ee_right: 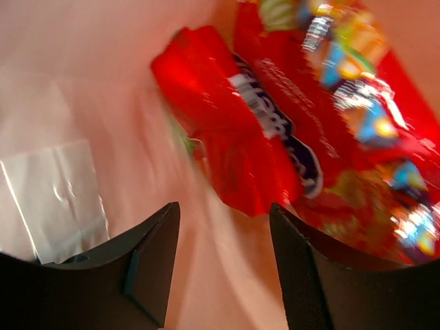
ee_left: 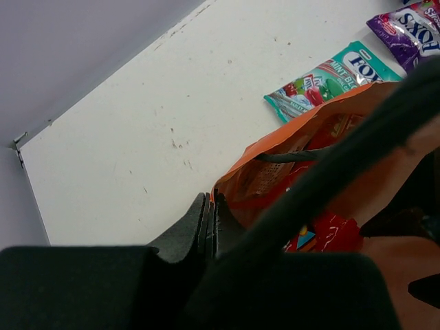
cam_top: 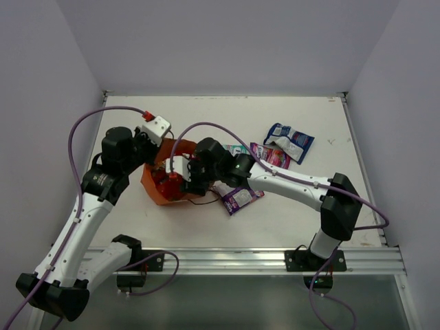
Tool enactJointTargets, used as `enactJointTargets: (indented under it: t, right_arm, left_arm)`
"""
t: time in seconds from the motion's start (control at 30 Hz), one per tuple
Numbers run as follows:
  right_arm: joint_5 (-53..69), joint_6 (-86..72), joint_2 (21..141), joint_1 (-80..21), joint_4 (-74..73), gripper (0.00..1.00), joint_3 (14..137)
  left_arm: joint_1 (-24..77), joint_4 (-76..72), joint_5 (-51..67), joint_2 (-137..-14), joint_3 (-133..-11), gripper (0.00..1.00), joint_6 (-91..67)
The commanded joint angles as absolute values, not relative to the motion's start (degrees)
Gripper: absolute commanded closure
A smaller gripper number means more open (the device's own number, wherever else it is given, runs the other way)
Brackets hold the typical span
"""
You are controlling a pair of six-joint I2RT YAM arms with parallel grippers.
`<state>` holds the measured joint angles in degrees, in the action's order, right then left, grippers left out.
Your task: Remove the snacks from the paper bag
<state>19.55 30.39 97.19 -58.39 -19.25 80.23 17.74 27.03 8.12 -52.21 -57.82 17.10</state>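
The orange paper bag [cam_top: 157, 191] stands upright at the table's middle left. My left gripper [cam_top: 158, 155] is shut on the bag's upper rim [ee_left: 221, 194]; in the left wrist view its jaws [ee_left: 210, 203] pinch the paper. My right gripper [cam_top: 174, 180] is inside the bag mouth, open and empty [ee_right: 223, 230]. Just beyond its fingertips lie a red packet [ee_right: 237, 141] and a second red packet with colourful print [ee_right: 357, 130], on the pale inside of the bag [ee_right: 75, 75]. A red packet also shows in the left wrist view [ee_left: 323, 232].
Outside the bag lie a purple packet [cam_top: 240, 199] beside my right arm, a green packet [cam_top: 236, 148], a magenta packet [cam_top: 270, 155] and a blue-and-white packet [cam_top: 289, 141]. The green [ee_left: 330, 77] and purple [ee_left: 410, 26] packets show beyond the bag. Walls enclose the table.
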Motion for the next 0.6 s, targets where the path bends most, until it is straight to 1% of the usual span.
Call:
enactJointTargets:
  t: [0.0,0.07,0.1,0.17,0.2,0.27,0.3,0.47,0.5,0.57]
  right_arm:
    - [17.05,32.08,97.38,-60.38,-14.42,0.43,79.19]
    - [16.61,32.52,98.87,-60.91,-13.89,0.41,79.10]
    - [16.26,32.69,99.49,-60.91,-13.63,0.36,79.36]
    - [15.13,33.13,101.68,-61.00,-12.84,0.27,80.33]
    - [14.60,33.22,102.39,-61.00,-12.31,0.20,80.85]
    - [13.28,33.92,104.06,-61.00,-10.91,0.13,81.04]
    - [12.31,34.19,104.50,-61.00,-9.33,0.08,81.04]
    - [11.87,35.15,108.44,-61.00,-9.22,0.08,83.05]
    - [11.78,35.16,108.98,-61.08,-9.49,0.09,83.67]
    - [11.78,35.16,109.86,-61.08,-9.49,0.17,83.76]
  left_arm:
    - [17.75,18.54,9.84,-50.62,-58.89,1.00,17.14]
    - [17.67,18.54,10.46,-50.80,-58.89,1.00,16.88]
    - [17.67,18.46,10.89,-50.80,-58.89,1.00,16.79]
    - [17.67,18.46,11.86,-50.71,-58.89,1.00,16.52]
    - [17.67,18.54,12.21,-50.63,-58.97,1.00,16.44]
    - [17.67,18.72,12.48,-50.54,-58.97,1.00,16.52]
    - [17.75,18.81,12.92,-50.36,-58.97,1.00,16.44]
    - [17.67,18.90,13.89,-50.71,-58.89,1.00,15.73]
    - [17.67,18.90,13.89,-50.80,-58.97,1.00,15.73]
    - [17.67,18.90,14.06,-50.89,-59.24,1.00,15.56]
